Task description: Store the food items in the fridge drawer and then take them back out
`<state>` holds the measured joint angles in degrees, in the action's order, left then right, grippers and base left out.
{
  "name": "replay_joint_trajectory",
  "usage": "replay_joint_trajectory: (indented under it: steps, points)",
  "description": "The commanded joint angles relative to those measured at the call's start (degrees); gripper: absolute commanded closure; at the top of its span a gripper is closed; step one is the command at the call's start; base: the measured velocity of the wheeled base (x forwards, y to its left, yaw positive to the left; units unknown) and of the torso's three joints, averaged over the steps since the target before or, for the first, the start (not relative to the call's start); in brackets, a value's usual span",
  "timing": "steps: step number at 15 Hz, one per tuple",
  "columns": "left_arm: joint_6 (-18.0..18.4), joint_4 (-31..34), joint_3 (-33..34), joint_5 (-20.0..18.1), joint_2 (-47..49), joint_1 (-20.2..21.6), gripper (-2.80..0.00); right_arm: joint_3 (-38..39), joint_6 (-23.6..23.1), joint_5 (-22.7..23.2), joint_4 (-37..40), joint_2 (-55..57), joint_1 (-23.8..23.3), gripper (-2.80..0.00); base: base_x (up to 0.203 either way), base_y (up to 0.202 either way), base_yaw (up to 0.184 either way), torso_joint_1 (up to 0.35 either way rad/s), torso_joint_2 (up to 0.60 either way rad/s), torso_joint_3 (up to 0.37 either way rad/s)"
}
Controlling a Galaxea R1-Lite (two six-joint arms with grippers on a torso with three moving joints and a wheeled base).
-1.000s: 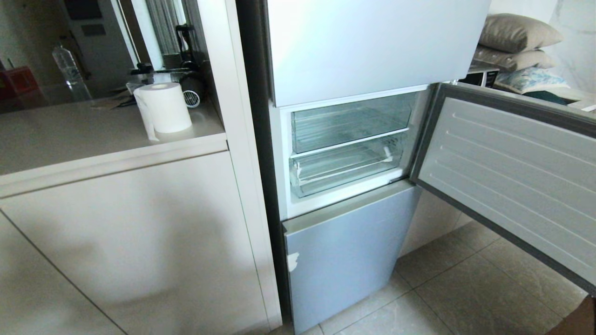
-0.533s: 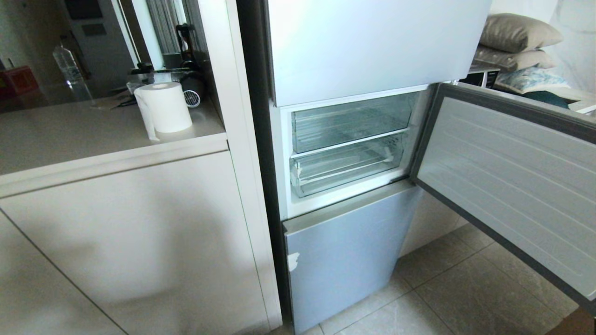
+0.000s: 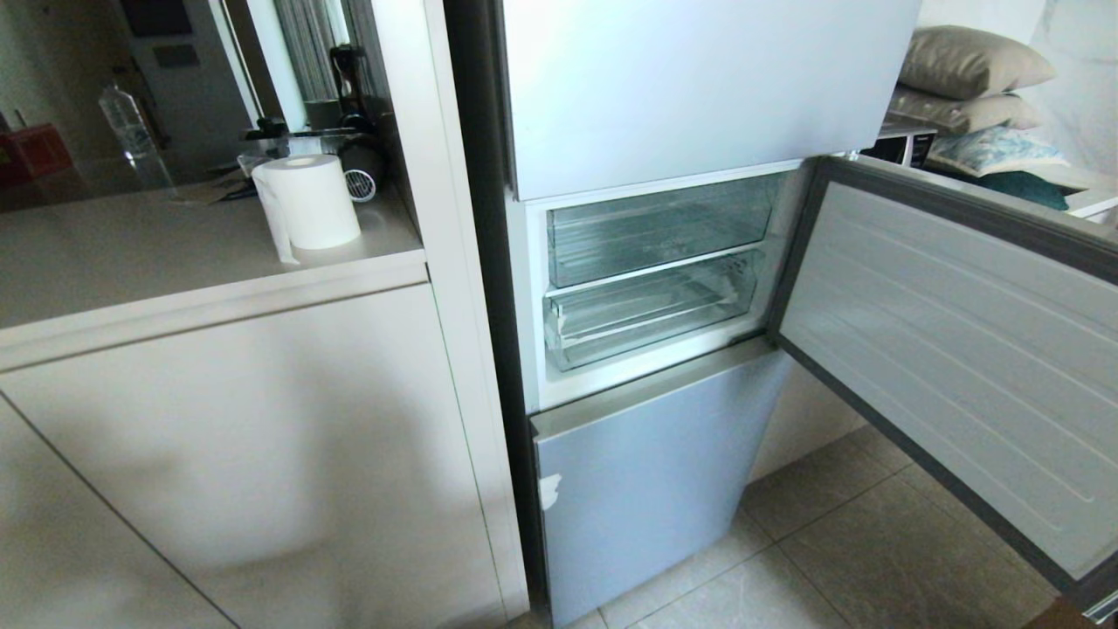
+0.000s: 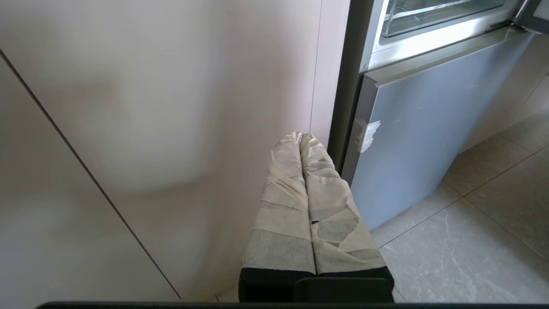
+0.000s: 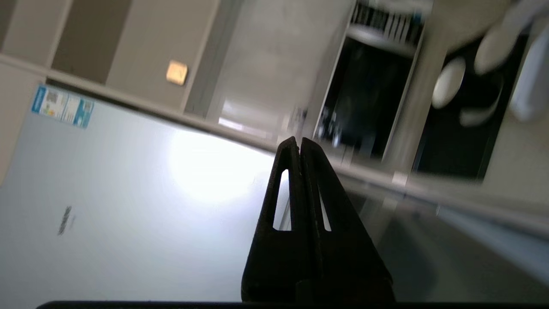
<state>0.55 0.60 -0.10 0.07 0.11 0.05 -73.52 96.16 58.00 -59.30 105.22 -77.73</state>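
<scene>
Fridge drawer [image 3: 646, 310] sits pushed in behind the swung-open middle door [image 3: 952, 349], no food visible in it.

Head view: the drawer lies directly under the clear bin [image 3: 659, 229] and above the closed lower door [image 3: 646, 489]; a paper roll [image 3: 306, 203] stands on the counter [image 3: 175, 253] beside the fridge. Left wrist view: the left gripper [image 4: 300, 136], fingers taped and pressed together, holds nothing near the lower door. Right wrist view: the right gripper [image 5: 298, 139], jaws closed and empty, faces a pale fridge door [image 5: 128, 193].
</scene>
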Motion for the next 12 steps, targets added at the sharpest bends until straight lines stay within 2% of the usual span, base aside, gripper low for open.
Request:
replay_joint_trajectory:
  steps: [1, 4, 5, 7, 10, 12]
  points:
    - [0.02, 0.02, 0.01, 0.01, -0.02, 0.04, 0.0, -1.3, -9.03, -6.18, 0.13, 6.23, 0.69, 0.0, 0.0, 0.0, 0.0, 0.0, 0.0, 0.0]
    - [0.06, 0.02, 0.01, 0.01, -0.02, 0.04, 0.0, 2.47, -29.9, -23.63, 18.87, 7.03, 7.35, 0.0, 0.0, 0.0, 0.0, 0.0, 0.0, 0.0]
    - [-0.02, 0.02, 0.01, 0.01, -0.02, 0.04, 0.0, 5.76, -33.25, -26.51, 21.87, 6.55, 9.68, 0.0, 0.0, 0.0, 0.0, 0.0, 0.0, 0.0]
    - [0.07, 0.02, 0.01, 0.01, -0.02, 0.04, 0.0, 11.35, -34.43, -27.3, 23.31, 4.86, 14.64, 0.0, 0.0, 0.0, 0.0, 0.0, 0.0, 0.0]
    - [0.06, 0.02, 0.01, 0.01, -0.02, 0.04, 0.0, 17.59, -35.07, -19.39, 23.92, 2.22, 20.88, 0.0, 0.0, 0.0, 0.0, 0.0, 0.0, 0.0]
    - [-0.02, 0.02, 0.01, 0.01, -0.02, 0.04, 0.0, 21.62, -35.35, -17.62, 23.96, -0.18, 26.09, 0.0, 0.0, 0.0, 0.0, 0.0, 0.0, 0.0]
